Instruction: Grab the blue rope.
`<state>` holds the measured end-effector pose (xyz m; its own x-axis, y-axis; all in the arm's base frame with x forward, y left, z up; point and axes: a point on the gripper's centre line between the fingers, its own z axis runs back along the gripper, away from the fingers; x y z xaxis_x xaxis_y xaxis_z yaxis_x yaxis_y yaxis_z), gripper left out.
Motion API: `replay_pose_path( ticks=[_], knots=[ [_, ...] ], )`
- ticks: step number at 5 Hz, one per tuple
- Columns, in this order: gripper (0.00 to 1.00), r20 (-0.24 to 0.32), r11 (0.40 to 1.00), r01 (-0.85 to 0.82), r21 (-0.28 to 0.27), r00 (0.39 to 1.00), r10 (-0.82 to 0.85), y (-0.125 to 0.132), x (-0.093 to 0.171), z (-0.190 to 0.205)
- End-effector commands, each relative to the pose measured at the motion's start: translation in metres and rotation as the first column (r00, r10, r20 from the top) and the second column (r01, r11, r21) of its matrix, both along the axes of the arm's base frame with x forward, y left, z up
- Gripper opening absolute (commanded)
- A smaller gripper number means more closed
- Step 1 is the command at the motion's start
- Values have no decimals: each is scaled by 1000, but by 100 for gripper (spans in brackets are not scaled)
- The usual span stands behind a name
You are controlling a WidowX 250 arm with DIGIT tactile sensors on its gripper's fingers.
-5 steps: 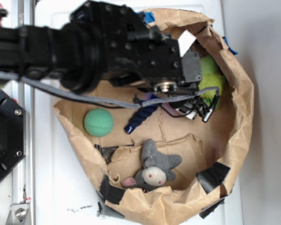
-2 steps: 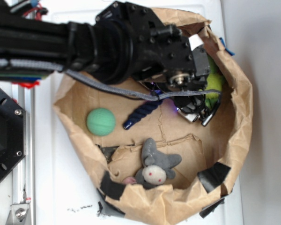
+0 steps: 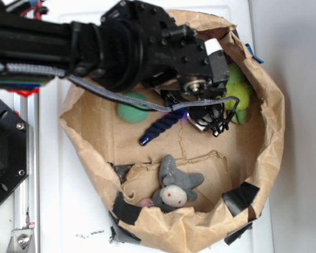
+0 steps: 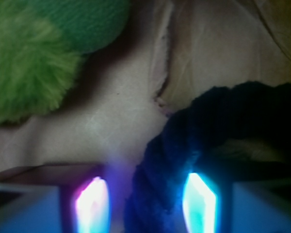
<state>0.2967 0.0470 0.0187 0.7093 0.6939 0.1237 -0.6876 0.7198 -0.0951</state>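
Inside the paper bag (image 3: pixel 271 132), the rope (image 3: pixel 159 128) lies between ball (image 3: pixel 130 113) and plush toy (image 3: pixel 175 185).

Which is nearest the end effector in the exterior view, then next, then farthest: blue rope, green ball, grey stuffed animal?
1. blue rope, right at the end effector, running left from it.
2. green ball, farther left, partly under the arm.
3. grey stuffed animal, at the bag's bottom edge.

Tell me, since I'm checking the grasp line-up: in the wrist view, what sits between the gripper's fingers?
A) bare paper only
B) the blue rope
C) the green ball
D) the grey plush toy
B: the blue rope curves down into the gap between the lit fingers of the gripper.
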Motion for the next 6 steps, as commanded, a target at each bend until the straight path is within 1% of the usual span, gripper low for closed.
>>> replay_pose_path(
  ticks=[1, 2, 3, 4, 5, 6],
  knots=[
    [0, 61, 1000, 15, 1, 998, -15, 19, 7, 8],
    [0, 63, 1000, 19, -2, 998, -19, 19, 7, 9],
    [0, 60, 998, 63, -3, 996, -63, 15, 8, 22],
    [0, 72, 983, 179, -33, 982, -176, 3, 9, 56],
    [0, 141, 954, 299, 32, 943, -301, -15, 14, 107],
    [0, 173, 924, 367, 105, 909, -380, -28, 6, 151]
  ],
)
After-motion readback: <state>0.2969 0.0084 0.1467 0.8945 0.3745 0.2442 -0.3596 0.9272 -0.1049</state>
